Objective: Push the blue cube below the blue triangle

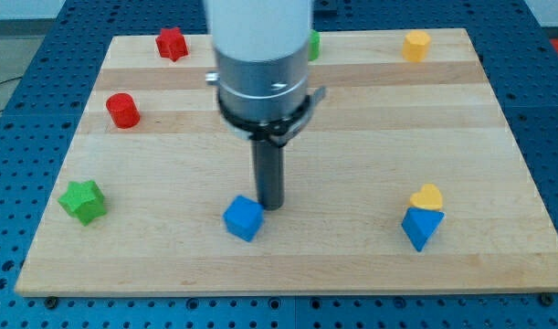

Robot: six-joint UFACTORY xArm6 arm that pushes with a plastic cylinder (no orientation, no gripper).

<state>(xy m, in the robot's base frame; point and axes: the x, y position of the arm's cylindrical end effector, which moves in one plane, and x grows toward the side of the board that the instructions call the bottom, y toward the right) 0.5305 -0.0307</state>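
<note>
you had no pincer to read here: the arm ended in a plain dark rod, so there was nothing apart, together or clamped on anything. my tip sat near the view's bottom, just above and to the right of the blue cube. from this angle you could not tell for sure whether the tip was touching the cube's upper right corner or stood a hair off it; it looked like contact.

the blue cube lay low on the wooden board, a little left of the middle. the blue triangle lay well apart from it toward the view's right, at about the same height, with a yellow block touching its top edge. that yellow block's shape was hard to make out, perhaps a heart or a rounded piece.

the arm's wide pale body and its dark ring covered the top middle of the board. a green block showed only as a sliver at the arm's right edge, so its shape was hidden from you.

a red block with a jagged outline sat near the top left corner, and a red cylinder lay below it toward the left edge. a green star sat low on the left. a yellow block with flat sides sat near the top right.
</note>
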